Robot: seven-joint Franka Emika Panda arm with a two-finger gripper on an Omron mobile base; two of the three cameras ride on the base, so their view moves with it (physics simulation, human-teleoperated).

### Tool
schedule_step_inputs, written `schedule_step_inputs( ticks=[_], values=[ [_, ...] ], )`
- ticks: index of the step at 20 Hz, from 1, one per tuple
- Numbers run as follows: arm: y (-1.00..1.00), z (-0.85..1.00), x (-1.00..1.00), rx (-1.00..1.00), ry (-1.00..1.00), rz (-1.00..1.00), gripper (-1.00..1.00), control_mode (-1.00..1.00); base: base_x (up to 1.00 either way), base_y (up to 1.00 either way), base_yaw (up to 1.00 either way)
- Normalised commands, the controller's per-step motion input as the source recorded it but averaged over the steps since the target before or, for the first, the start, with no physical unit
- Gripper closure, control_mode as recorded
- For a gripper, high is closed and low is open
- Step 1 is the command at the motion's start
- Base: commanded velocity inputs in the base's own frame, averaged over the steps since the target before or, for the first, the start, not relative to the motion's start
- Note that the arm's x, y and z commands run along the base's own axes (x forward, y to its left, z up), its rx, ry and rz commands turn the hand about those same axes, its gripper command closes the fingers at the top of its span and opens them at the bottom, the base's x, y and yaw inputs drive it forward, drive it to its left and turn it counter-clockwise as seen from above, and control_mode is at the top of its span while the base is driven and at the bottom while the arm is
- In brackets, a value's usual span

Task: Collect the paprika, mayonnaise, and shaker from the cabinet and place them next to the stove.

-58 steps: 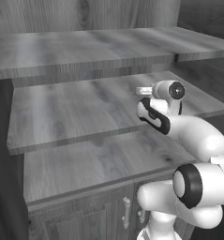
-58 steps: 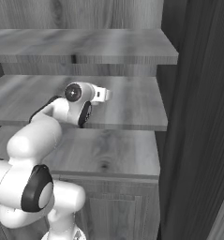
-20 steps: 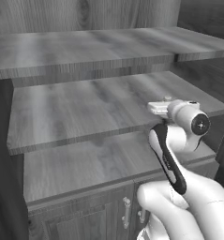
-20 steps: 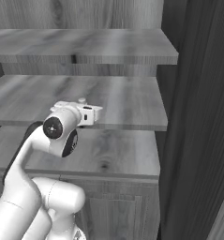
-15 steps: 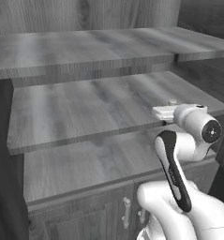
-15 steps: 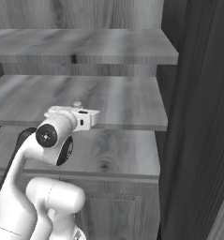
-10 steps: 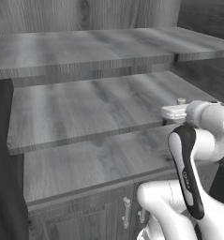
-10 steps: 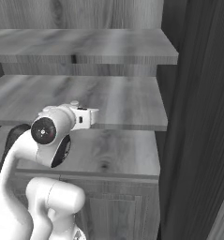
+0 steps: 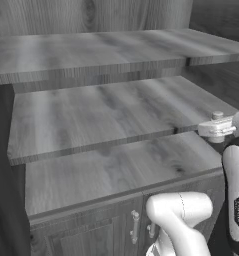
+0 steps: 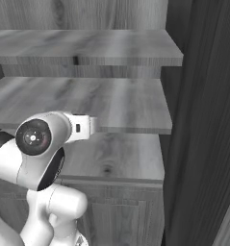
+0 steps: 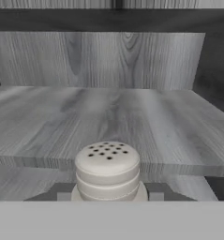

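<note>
Carrying the shaker [image 11: 107, 169] clamped in the gripper [image 11: 107, 193] past the cabinet [image 9: 106, 115], the arm could clip the middle shelf's front edge and dislodge it.

The three plank shelves of the cabinet [image 9: 106, 117] lie bare, with open room above each. A dark upright panel [image 10: 203, 120] walls off the right side. In the hand view, the shaker [image 11: 108, 171] sits between the claw [image 11: 108, 192] fingers, blocking the near centre.

Flat, even rendered light, soft shadows beneath each shelf [image 9: 106, 120], slightly blurry and pixelated, no glare
</note>
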Motion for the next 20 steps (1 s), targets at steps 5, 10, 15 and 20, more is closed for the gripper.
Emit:
schedule_step_inputs(
  ticks=[5, 10, 15, 20],
  values=[
    [0.05, -0.32, -0.89, 0.0, -0.05, 0.02, 1.0, -1.0, 0.0, 0.0, 0.0],
    [0.03, -0.05, -0.16, 0.0, -0.01, 0.01, 1.0, 1.0, -0.68, 0.13, 0.03],
    [0.0, 0.0, 0.0, 0.0, 0.0, 0.0, 1.0, 1.0, -0.99, 0.15, 0.09],
    [0.0, 0.0, 0.0, 0.0, 0.0, 0.0, 1.0, 1.0, -1.0, 0.19, 0.15]
  ],
)
